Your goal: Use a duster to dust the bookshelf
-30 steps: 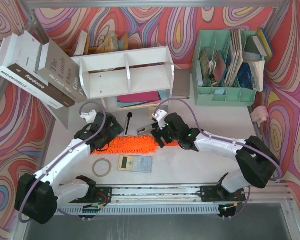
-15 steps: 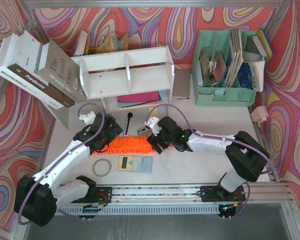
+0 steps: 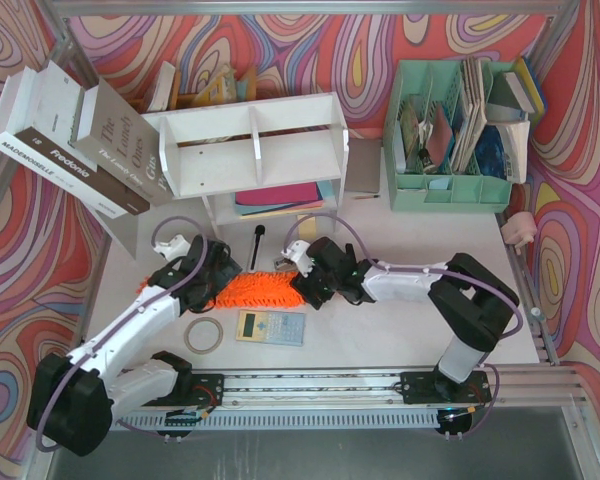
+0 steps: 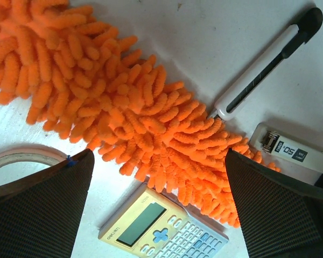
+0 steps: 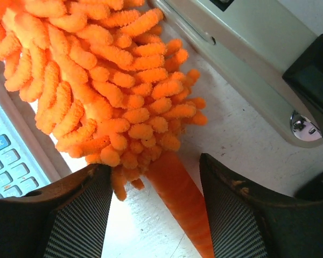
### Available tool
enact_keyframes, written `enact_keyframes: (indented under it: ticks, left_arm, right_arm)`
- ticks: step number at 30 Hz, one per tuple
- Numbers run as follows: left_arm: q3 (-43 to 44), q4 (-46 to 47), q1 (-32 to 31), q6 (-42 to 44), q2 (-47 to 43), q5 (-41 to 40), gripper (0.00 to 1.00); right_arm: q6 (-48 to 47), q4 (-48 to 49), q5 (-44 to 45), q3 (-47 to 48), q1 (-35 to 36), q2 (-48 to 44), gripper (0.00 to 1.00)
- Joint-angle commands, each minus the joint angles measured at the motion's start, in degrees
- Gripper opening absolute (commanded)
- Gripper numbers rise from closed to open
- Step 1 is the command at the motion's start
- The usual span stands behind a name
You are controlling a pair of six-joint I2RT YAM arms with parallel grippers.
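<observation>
Orange duster (image 5: 107,91) handle lies btwn spread fingers (image 5: 70,220) of right hand (image 5: 151,172)

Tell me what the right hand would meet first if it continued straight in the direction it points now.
Most likely the slim orange plastic handle of the fluffy orange microfibre duster, lying between the open fingers of the right hand. The white table is right under it, though depth is unclear.

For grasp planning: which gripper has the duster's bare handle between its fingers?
The right gripper: the handle lies between its fingers; the left gripper spans the fluffy head.
</observation>
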Motion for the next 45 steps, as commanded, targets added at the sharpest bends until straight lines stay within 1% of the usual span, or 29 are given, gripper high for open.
enact_keyframes:
  ticks: [1,7,10,15,19,25,28,30,34,37,42,45]
  left_arm:
    - [-1.1,-3.3,0.6,-3.7,-1.3,-2.4,0.98]
    - [-1.5,-5.3,1.4,-6.1,-2.7,-3.8,0.99]
    - [-2.1,-5.1,1.5,-6.7,-4.9,-4.9,0.98]
    - [-3.0,-4.9,1.6,-7.5,-8.8,-7.6,0.98]
    - [-3.3,-5.9,1.7,-8.5,-11.0,-9.8,0.99]
    - [-4.5,-6.2,2.0,-11.1,-13.7,-12.1,0.98]
    - [-5.8,-4.9,2.3,-12.7,-15.0,-12.8,0.98]
    - [-7.5,-2.1,2.5,-13.6,-15.6,-12.9,0.98]
    - [-11.9,7.5,2.8,-14.6,-15.5,-11.4,0.98]
    - [-13.0,12.7,2.8,-13.7,-14.7,-10.8,0.98]
    - [-13.1,15.8,2.9,-13.4,-11.7,-9.2,0.98]
    - [-15.6,21.8,2.9,-13.7,-9.6,-7.9,0.95]
  right_arm:
    - [-1.7,1.7,4.5,0.9,1.2,1.7,0.56]
    - [-3.6,1.9,7.0,1.1,3.2,1.4,0.4]
    - [-3.8,1.9,7.3,1.3,3.8,0.6,0.35]
    - [-5.0,0.4,8.1,2.4,5.9,0.4,0.24]
    - [-5.9,-0.7,8.6,3.4,7.5,0.0,0.17]
    - [-6.4,-1.6,9.9,4.5,9.7,-2.2,0.0]
    - [-6.5,-2.1,10.3,5.0,10.7,-3.2,0.0]
    - [-6.5,-2.5,10.5,5.3,11.4,-3.8,0.0]
    - [-6.1,-3.5,9.7,6.4,12.2,-5.6,0.0]
    - [-5.6,-4.2,8.9,7.3,12.9,-6.4,0.0]
    - [-4.8,-4.6,8.0,8.5,13.6,-6.5,0.0]
    - [-3.7,-4.5,7.1,8.9,14.1,-6.4,0.0]
